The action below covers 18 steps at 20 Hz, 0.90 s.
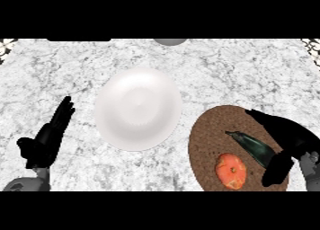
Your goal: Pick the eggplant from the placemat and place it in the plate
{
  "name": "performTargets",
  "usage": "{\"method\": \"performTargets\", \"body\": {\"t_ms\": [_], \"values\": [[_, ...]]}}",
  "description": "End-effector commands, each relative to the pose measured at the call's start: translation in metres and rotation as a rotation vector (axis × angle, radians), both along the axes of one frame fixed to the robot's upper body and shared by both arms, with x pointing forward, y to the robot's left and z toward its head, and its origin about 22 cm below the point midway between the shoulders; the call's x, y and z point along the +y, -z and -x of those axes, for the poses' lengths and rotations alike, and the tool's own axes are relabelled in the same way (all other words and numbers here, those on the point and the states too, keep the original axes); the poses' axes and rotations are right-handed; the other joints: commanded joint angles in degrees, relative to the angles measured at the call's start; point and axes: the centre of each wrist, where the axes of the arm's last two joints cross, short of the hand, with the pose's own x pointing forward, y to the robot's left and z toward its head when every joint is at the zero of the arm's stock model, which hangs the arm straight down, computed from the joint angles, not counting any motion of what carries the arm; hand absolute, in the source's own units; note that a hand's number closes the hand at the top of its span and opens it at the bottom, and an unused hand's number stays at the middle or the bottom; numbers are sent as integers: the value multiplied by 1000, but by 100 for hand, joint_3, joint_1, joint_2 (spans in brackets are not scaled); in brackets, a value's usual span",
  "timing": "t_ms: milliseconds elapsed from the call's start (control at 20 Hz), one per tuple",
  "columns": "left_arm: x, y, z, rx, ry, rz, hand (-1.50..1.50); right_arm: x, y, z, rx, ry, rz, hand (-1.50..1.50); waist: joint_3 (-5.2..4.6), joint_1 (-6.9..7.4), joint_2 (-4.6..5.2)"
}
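**Eggplant lies between the right robot hand's thumb and fingers, not yet gripped**

Eggplant point(252, 146) sits on the brown placemat point(209, 134) at about four o'clock in the head view, its long axis running from ten o'clock, where the thin stem end points, down to four o'clock. The right robot hand point(292, 134) arches over that lower end: fingers spread at the far side, thumb dropping down at the near side, so the vegetable lies in the gap. The fingers look relaxed rather than curled round it, and I judge the hand open, poised to close. Its grasp line crosses the eggplant's long axis, which suits a pinch across the narrow width.

Just at seven o'clock from the eggplant, an orange tomato-like fruit point(231, 170) shares the mat, near the thumb. The white plate point(138, 108) lies at nine to ten o'clock from the mat, so the carry goes leftward. The left robot hand point(46, 139) rests open at eight o'clock on the marble bench point(69, 67), farther off.
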Motion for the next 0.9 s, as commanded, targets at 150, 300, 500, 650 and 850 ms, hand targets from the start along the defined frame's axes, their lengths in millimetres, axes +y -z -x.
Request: {"method": "performTargets", "body": {"t_ms": [150, 300, 500, 650, 850], "values": [[8, -18, -7, -4, 0, 13, 0, 6, 44, -6, 34, -3, 19, -150, 3, 3, 2], [5, 3, -9, 16, 18, -1, 0, -3, 33, -18, 41, -2, 61, -150, 1, -13, 4], [13, -4, -10, 3, 5, 4, 0, -8, 60, -26, 55, 18, 85, -150, 2, -1, 7], [-1, 1, -6, -2, 2, -17, 0, -23, 65, -6, 41, 16, 110, -150, 1, -26, 1], [-5, 0, 0, 1, -13, -7, 0, -26, 72, -20, 148, -65, 41, 150, 2, 4, 6]]}}
